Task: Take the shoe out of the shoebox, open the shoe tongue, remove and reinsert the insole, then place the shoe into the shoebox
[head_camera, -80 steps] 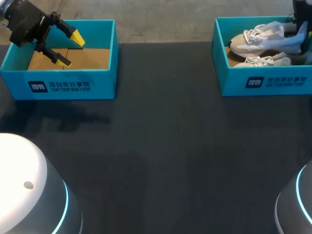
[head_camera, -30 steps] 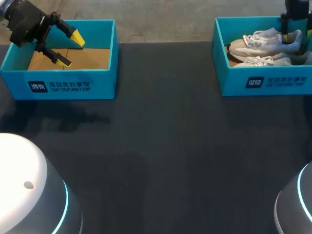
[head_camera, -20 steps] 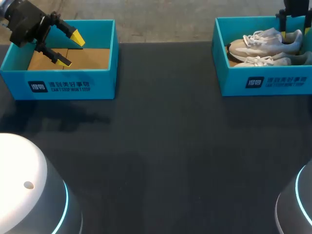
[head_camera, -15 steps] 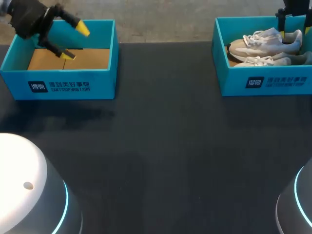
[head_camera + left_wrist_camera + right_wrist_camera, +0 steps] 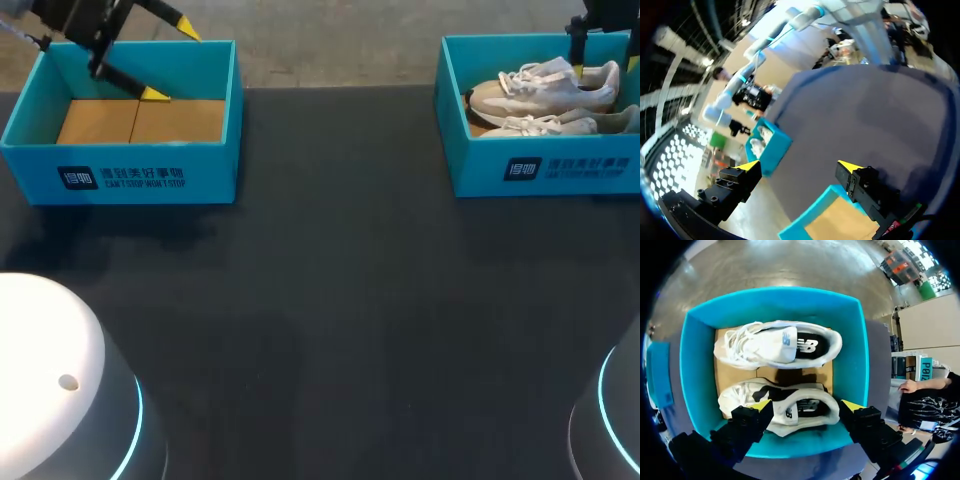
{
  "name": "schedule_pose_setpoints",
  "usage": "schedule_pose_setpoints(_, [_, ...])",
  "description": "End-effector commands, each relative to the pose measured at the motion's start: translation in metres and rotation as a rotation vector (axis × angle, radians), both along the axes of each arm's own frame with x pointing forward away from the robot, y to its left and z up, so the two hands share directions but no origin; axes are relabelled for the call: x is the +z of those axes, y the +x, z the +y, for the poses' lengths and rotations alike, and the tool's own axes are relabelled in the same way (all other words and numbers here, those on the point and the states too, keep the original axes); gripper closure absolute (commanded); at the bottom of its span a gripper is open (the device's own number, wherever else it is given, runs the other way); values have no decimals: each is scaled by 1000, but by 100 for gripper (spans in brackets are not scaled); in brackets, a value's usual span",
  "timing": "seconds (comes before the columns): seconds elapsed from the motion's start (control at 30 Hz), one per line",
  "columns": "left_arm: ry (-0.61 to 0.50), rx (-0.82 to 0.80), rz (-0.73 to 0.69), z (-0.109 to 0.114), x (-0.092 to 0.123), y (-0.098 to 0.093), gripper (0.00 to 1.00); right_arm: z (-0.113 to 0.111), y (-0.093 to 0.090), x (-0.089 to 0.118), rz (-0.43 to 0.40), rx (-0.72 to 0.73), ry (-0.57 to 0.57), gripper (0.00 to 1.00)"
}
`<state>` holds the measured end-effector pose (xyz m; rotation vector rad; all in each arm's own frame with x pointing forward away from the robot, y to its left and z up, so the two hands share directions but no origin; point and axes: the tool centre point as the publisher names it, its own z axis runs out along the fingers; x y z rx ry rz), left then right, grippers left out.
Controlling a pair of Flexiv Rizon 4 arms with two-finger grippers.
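1. While two shoes lie side by side in the shoebox [image 5: 540, 172] at the bench's [image 5: 330, 300] far right corner, the right pincer [image 5: 807, 405] hangs above it, fingers spread wide, holding nothing.
2. Straight under it is one shoe [image 5: 790, 415]. The second shoe [image 5: 775, 346] lies just beside it, nearly touching.
3. Over at the far left corner, the left pincer [image 5: 799, 165] is wide open too and empty, above the far rim of the empty box [image 5: 150, 175].
4. Danger one, I reckon, is the tight quarters. One finger has to go down between shoe and box wall, the other at the shoe's tongue. A bit off, and it lands on the neighbour or jams the cardboard.
5. Danger two: a pinch on soft upper or laces alone could slip, or drag the light shoebox up along with the shoe.
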<state>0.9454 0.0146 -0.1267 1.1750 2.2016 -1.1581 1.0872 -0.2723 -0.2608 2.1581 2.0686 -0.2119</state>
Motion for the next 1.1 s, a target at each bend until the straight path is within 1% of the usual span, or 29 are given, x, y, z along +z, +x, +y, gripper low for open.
schedule_pose_setpoints(0.03, [55, 666, 246, -2, -1, -10, 0, 4, -16, 4, -59, 12, -4, 11])
schedule_pose_setpoints(0.23, [55, 666, 246, -2, -1, -10, 0, 13, -27, 9, -51, 38, 8, 13])
schedule_pose_setpoints(0.37, [55, 666, 246, -2, -1, -10, 0, 16, -35, 14, -48, 51, 11, 11])
schedule_pose_setpoints(0.43, [137, 706, 314, -2, -3, -13, 0, 18, -38, 15, -46, 57, 16, 14])
schedule_pose_setpoints(0.47, [199, 761, 392, -2, -3, -15, 0, 19, -40, 16, -45, 60, 17, 14])
schedule_pose_setpoints(0.5, [196, 795, 429, -4, -2, -16, 0, 20, -43, 17, -44, 64, 20, 13])
schedule_pose_setpoints(0.53, [229, 878, 520, -7, 0, -15, 0, 21, -45, 18, -44, 69, 23, 13])
schedule_pose_setpoints(0.57, [258, 901, 549, -8, 1, -15, 0, 21, -48, 19, -42, 73, 26, 14])
schedule_pose_setpoints(0.6, [275, 968, 589, -9, 1, -14, 0, 22, -51, 20, -42, 77, 24, 14])
schedule_pose_setpoints(0.63, [313, 1004, 677, -11, 2, -14, 0, 22, -53, 20, -42, 77, 23, 13])
schedule_pose_setpoints(0.67, [330, 1031, 720, -12, 2, -14, 0, 22, -56, 21, -41, 76, 23, 13])
schedule_pose_setpoints(0.7, [335, 1099, 754, -14, 2, -13, 0, 21, -59, 22, -41, 75, 23, 13])
schedule_pose_setpoints(0.73, [366, 1115, 810, -15, 1, -13, 0, 21, -63, 23, -42, 73, 23, 13])
schedule_pose_setpoints(0.8, [363, 1229, 943, -20, -2, -11, 0, 20, -69, 24, -41, 70, 21, 12])
schedule_pose_setpoints(0.83, [386, 1252, 992, -21, -5, -10, 0, 20, -73, 25, -39, 69, 18, 12])
schedule_pose_setpoints(0.9, [390, 1371, 1101, -25, -11, -8, 0, 18, -81, 26, -38, 68, 16, 11])
schedule_pose_setpoints(1.0, [400, 1488, 1216, -28, -22, -6, 0, 18, -93, 28, -38, 64, 9, 11])
schedule_pose_setpoints(1.03, [395, 1525, 1274, -29, -26, -5, 0, 18, -97, 28, -38, 57, 10, 11])
schedule_pose_setpoints(1.1, [378, 1624, 1328, -31, -35, -2, 0, 16, -104, 28, -40, 42, 11, 11])
